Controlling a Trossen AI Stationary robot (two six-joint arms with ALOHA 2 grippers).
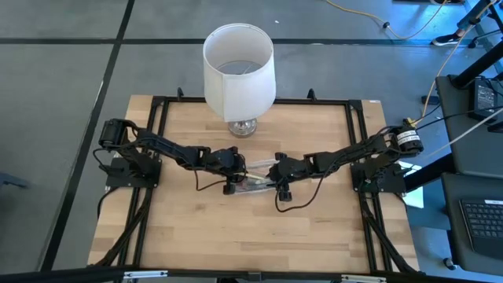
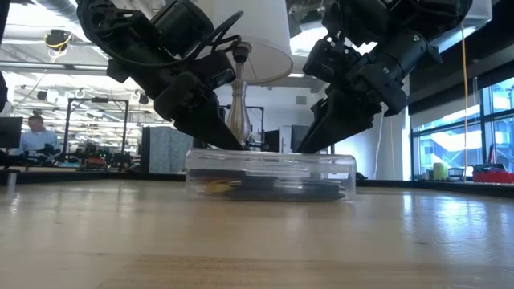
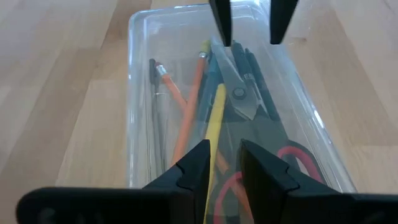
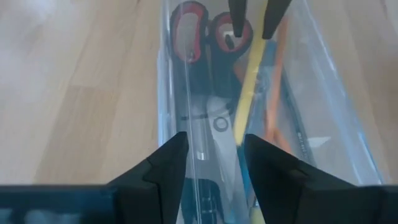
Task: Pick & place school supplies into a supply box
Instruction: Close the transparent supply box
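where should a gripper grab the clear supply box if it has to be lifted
Likely across the short width of the supply box, fingers coming straight down over its two long side walls near mid-length. It lies flat, long and narrow on the table, with the left gripper and right gripper above its ends.

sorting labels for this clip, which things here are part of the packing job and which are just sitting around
Part of the job:
- supply box, clear, at table centre
- scissors inside the box
- yellow pencil inside it
- orange pencil inside it
- left gripper over one end of the box
- right gripper over the other end

Just there:
- white lamp at the table's far edge
- person in the room behind
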